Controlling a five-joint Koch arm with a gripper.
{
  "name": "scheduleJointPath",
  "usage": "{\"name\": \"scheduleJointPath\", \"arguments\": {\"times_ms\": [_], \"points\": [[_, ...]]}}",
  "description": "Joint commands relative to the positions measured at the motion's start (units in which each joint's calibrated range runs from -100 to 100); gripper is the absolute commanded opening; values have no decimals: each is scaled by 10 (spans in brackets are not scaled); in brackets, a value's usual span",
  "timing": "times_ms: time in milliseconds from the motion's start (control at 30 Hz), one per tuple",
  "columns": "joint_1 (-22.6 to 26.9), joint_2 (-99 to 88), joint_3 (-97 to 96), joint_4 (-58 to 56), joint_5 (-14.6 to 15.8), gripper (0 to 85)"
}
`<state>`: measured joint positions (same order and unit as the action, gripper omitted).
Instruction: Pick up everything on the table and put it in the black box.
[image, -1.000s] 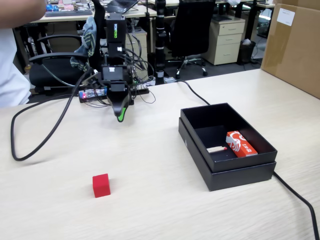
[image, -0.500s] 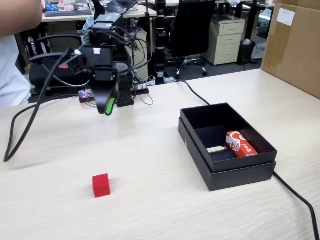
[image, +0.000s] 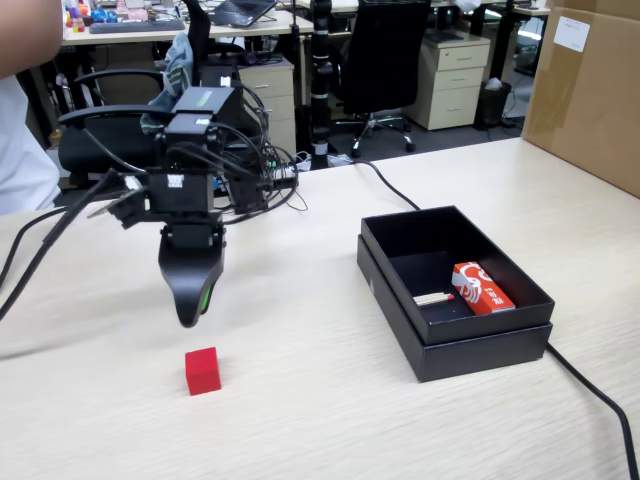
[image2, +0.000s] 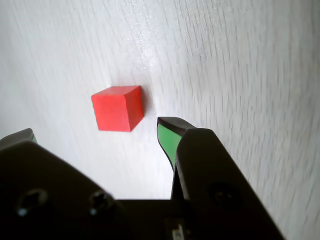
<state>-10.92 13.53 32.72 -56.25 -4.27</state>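
Red cube (image: 202, 371) sits on the table (image: 300, 400), lower left of the fixed view, well apart from the black box (image: 452, 290) at centre right. Gripper (image: 190, 318) hangs in the air just above the cube, tip pointing down, not touching it. In the wrist view the cube (image2: 118, 108) lies upper left of centre, clear of both jaws; the gripper (image2: 95, 131) has its jaws spread apart, green-lined tip to the right, the other at the left frame edge. Inside the box, an orange-red and white packet (image: 482, 287) lies against the right wall. A black cable (image: 590, 390) runs off the lower right.
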Motion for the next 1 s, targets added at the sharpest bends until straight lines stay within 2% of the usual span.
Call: {"name": "scheduleJointPath", "arguments": {"times_ms": [0,700,967], "points": [[0,29,60,0,-5,477],[8,164,122,1,-4,469],[4,166,120,0,-13,398]]}}
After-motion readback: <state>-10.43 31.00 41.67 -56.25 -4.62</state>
